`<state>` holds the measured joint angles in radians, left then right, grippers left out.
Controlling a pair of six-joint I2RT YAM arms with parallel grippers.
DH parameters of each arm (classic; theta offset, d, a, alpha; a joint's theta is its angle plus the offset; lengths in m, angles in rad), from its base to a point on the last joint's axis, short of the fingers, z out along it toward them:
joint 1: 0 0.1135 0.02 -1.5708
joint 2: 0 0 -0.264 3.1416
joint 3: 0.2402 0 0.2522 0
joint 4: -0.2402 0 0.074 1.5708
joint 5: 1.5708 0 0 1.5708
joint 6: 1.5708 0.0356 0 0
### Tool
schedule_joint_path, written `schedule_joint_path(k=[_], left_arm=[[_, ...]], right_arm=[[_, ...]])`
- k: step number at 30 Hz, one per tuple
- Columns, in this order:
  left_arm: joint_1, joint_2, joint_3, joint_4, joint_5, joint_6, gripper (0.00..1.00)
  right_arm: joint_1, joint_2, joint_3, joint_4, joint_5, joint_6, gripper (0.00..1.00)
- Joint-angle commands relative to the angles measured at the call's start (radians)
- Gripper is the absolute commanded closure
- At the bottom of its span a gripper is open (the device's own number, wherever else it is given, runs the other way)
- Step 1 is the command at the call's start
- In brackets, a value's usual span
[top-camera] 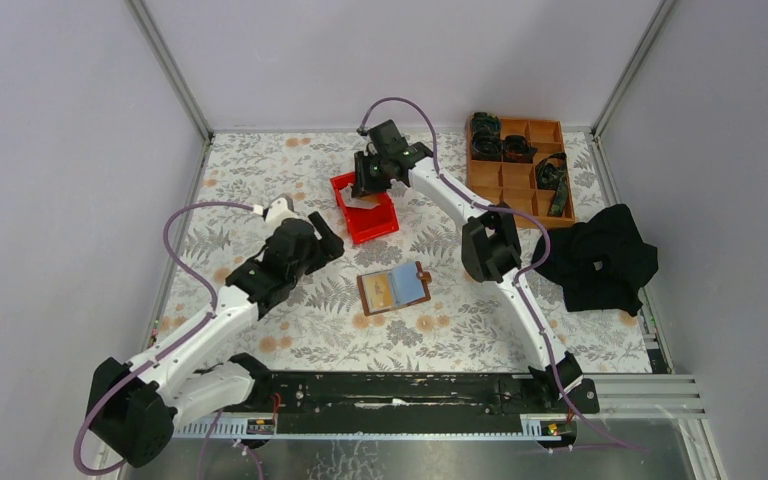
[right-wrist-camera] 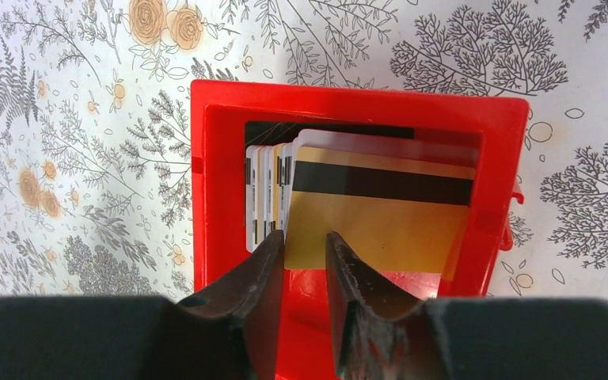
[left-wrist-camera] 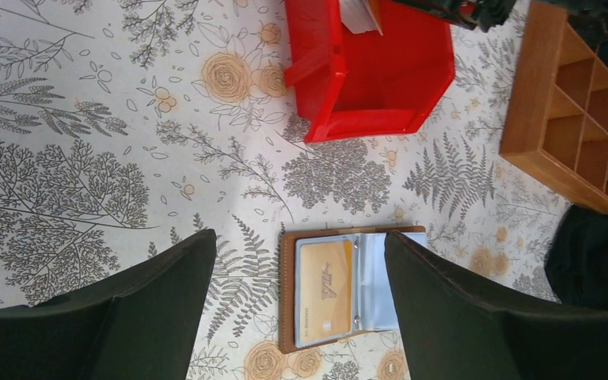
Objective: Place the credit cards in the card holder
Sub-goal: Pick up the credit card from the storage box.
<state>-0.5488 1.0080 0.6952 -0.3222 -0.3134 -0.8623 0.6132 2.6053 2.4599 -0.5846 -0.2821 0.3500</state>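
Pickup | my right claw (right-wrist-camera: pixel 305 244) nearly closed over credit cards (right-wrist-camera: pixel 380 222) inside red bin (right-wrist-camera: pixel 348 99) | cannot tell if gripping | pinch front card alone, lift straight

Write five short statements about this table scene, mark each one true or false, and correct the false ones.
1. The wallet lies open on the table. True.
2. Several cards stand upright in the red bin. True.
3. The left gripper is holding a card. False: it is open and empty.
4. The right gripper is over the wallet. False: it is at the red bin, its tips down by the cards.
5. An orange card already sits in one of the wallet's pockets. True.
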Motion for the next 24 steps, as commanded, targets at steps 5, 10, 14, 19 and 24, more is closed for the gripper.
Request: schedule_joint_path(k=[5,10,14,19,24], left_arm=[[0.070,0.089,-0.026,0.151,-0.004,-0.018,0.15],[0.151,0.204,0.005,0.232,0.067,-0.042,0.16],[0.183,0.307,0.062,0.266,0.103,-0.041,0.19],[0.192,0.392,0.119,0.283,0.115,-0.028,0.20],[0.197,0.422,0.134,0.306,0.131,-0.030,0.20]], right_arm=[[0.004,-0.040,-0.025,-0.002,0.002,-0.011,0.76],[-0.012,-0.074,-0.066,-0.003,0.004,-0.017,0.81],[-0.024,-0.096,-0.090,-0.008,0.027,-0.031,0.82],[-0.030,-0.104,-0.078,-0.039,0.116,-0.061,0.83],[-0.038,-0.113,-0.079,-0.049,0.172,-0.081,0.84]])
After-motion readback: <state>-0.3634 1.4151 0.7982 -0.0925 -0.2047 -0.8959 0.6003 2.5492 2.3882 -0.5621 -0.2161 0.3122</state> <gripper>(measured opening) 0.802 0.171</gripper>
